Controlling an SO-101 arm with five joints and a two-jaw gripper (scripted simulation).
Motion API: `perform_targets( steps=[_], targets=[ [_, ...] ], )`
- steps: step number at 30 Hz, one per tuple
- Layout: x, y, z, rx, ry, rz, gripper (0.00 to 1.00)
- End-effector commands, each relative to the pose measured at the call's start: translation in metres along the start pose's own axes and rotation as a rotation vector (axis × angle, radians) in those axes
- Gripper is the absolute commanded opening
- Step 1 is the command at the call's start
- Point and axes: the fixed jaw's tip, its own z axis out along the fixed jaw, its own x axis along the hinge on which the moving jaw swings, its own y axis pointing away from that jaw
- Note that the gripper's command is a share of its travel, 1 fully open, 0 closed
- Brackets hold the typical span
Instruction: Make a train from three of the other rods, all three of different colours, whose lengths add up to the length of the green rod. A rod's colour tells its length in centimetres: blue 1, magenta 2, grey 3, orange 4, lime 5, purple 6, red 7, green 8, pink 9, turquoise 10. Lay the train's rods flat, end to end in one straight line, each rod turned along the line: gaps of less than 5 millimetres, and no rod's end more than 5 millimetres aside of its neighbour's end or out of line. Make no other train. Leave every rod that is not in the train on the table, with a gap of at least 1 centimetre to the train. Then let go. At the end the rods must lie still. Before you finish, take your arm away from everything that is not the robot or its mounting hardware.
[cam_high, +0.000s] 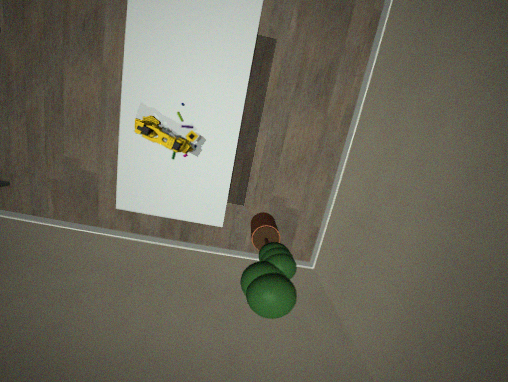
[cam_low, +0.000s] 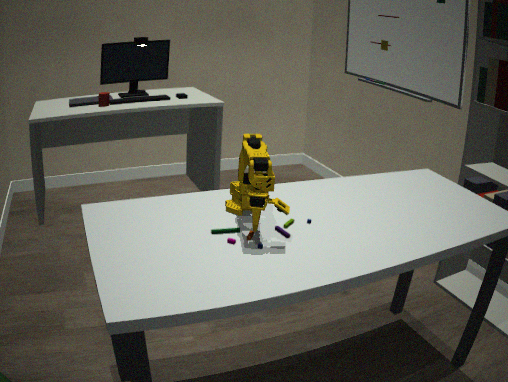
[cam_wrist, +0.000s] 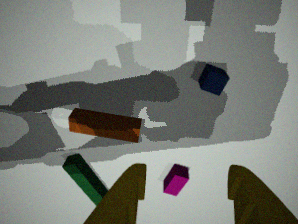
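My gripper (cam_low: 272, 221) (cam_wrist: 188, 174) is open, above the table, its jaws apart and empty. The magenta rod (cam_high: 185, 155) (cam_low: 231, 241) (cam_wrist: 176, 180) shows between the fingertips in the wrist view, lying on the table. The green rod (cam_high: 173, 155) (cam_low: 225, 231) (cam_wrist: 85, 179) lies slanted, partly behind a finger. The orange rod (cam_low: 250, 235) (cam_wrist: 105, 126) is close to its end, not touching. A short blue rod (cam_low: 260, 246) (cam_wrist: 214, 79) lies apart in the arm's shadow. The purple rod (cam_high: 187, 126) (cam_low: 282, 232), lime rod (cam_high: 180, 116) (cam_low: 289, 223) and another blue rod (cam_high: 183, 104) (cam_low: 309, 221) lie separately.
The white table (cam_high: 190, 65) (cam_low: 165, 275) bears the arm and all the rods. The arm's shadow covers the orange rod and the nearer blue rod. A desk (cam_low: 125, 109) with a monitor stands behind, and a potted plant (cam_high: 271, 295) stands off the table.
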Motion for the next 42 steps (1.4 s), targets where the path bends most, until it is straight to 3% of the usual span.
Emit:
perform_targets(
  steps=[1, 3, 8, 14, 42],
  targets=[
    [0.014, -0.015, -0.02, 0.113, -0.026, 0.099, 0.18],
    [0.014, -0.015, -0.02, 0.113, -0.026, 0.099, 0.18],
    [0.039, -0.019, -0.019, 0.114, -0.022, 0.234, 0.19],
    [0.054, -0.02, -0.019, 0.114, -0.019, 0.313, 0.19],
    [0.059, -0.02, -0.023, 0.123, -0.019, 0.341, 0.19]
  ],
)
